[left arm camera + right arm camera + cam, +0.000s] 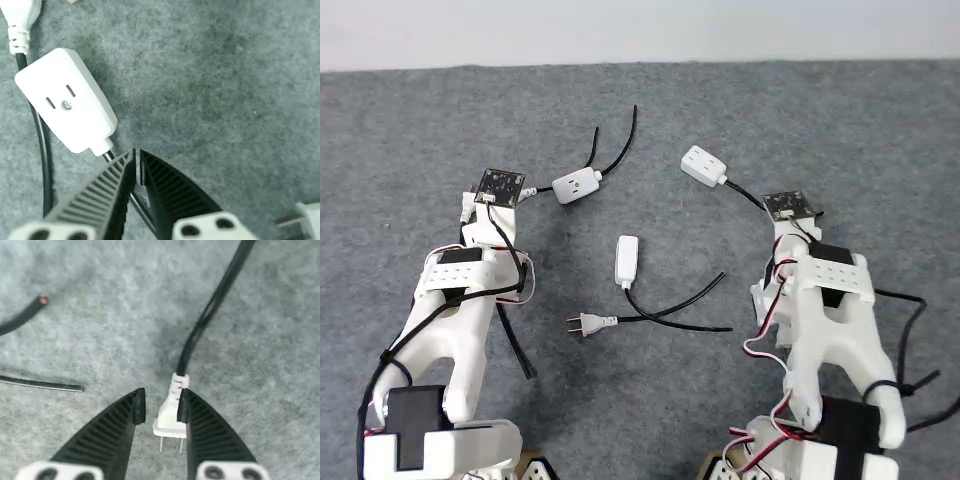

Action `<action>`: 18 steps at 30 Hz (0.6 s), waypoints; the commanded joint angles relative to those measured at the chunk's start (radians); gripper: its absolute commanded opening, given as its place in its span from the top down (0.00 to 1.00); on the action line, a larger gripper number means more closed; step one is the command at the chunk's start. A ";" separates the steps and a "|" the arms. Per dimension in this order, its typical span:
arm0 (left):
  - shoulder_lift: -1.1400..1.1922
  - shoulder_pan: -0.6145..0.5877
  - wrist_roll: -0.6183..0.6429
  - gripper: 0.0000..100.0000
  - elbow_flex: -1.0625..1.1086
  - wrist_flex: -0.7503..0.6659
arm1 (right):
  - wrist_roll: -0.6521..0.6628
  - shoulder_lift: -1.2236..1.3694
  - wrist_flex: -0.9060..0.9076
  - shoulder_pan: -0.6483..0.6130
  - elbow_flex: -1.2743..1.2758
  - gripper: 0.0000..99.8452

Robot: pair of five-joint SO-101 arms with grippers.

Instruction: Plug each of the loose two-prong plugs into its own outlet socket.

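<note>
Left pincer (136,156): clenched empty over the black cord (142,212) just behind a white outlet socket (65,100).
Right pincer (161,407): released, straddling a two-prong plug (169,422) on the grey counter (100,340).

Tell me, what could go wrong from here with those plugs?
The right gripper straddles the plug with a gap on one side; closing could twist it or flick it away. The left gripper sits shut at the cord, not on the socket itself, so the socket might slide when a plug pushes in.

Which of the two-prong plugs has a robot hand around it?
The plug sitting inside the open right hand; the other plug lies untouched mid-table.
</note>
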 commanded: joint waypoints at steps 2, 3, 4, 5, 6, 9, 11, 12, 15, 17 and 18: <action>-0.009 -0.009 0.012 0.99 -0.064 -0.015 | 0.051 -0.008 -0.004 0.025 -0.003 0.88; -0.009 -0.009 0.012 0.99 -0.064 -0.015 | 0.055 -0.007 -0.004 0.027 -0.002 0.88; -0.009 -0.009 0.012 0.99 -0.064 -0.015 | 0.057 -0.005 -0.004 0.027 0.002 0.88; -0.009 -0.009 0.012 0.99 -0.064 -0.015 | 0.058 -0.005 -0.004 0.027 0.005 0.88; -0.009 -0.009 0.012 0.99 -0.064 -0.015 | 0.058 -0.004 -0.007 0.027 0.011 0.88; -0.009 -0.009 0.012 0.99 -0.064 -0.015 | 0.058 -0.004 -0.013 0.027 0.017 0.88; -0.009 -0.009 0.012 0.99 -0.064 -0.015 | 0.058 0.008 -0.022 0.027 0.017 0.88; -0.009 -0.009 0.012 0.99 -0.064 -0.015 | 0.058 0.024 -0.036 0.027 0.017 0.88; -0.011 -0.009 0.012 0.99 -0.064 -0.015 | 0.058 0.094 -0.041 0.027 -0.023 0.88; -0.011 -0.009 0.012 0.99 -0.064 -0.015 | 0.055 0.131 -0.031 0.039 -0.057 0.88; -0.011 -0.009 0.012 0.99 -0.064 -0.015 | 0.054 0.147 -0.031 0.051 -0.069 0.88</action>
